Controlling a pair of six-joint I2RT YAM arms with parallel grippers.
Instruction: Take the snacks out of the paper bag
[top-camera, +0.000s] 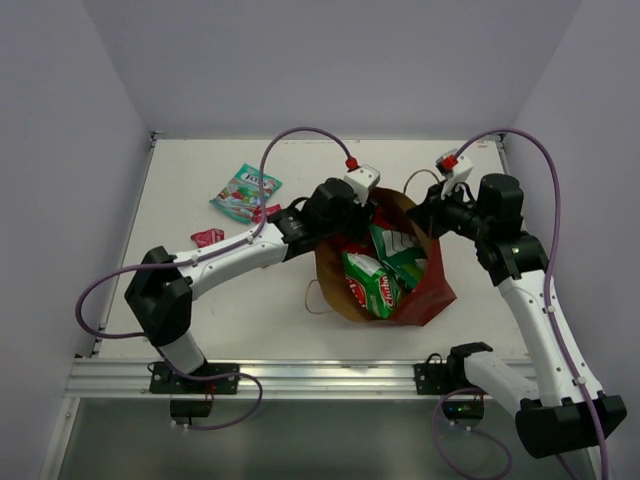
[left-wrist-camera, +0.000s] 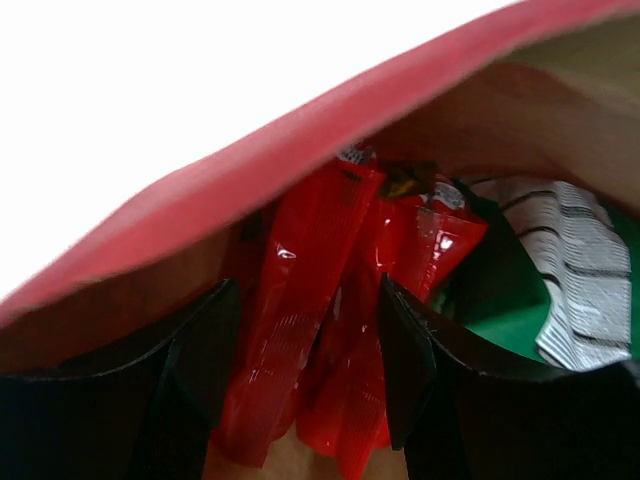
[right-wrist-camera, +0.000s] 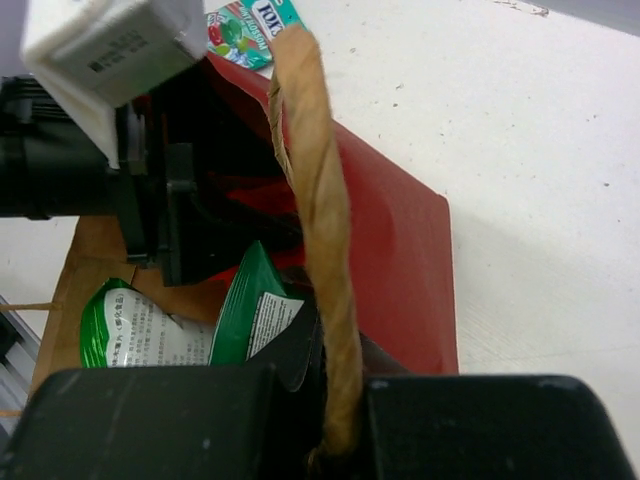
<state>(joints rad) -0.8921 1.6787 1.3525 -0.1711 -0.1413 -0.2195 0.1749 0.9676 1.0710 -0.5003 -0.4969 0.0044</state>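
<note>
Red paper bag (top-camera: 430, 290) lies open right of centre, green chip bags (top-camera: 380, 270) showing in its mouth, its rim pinched in the closed right gripper (right-wrist-camera: 335, 390). Inside the mouth the left gripper (left-wrist-camera: 305, 345) stands open astride red packets (left-wrist-camera: 300, 290); next, I judge, it must close on one and draw it out toward the teal pouch (top-camera: 245, 192) lying far left.
</note>
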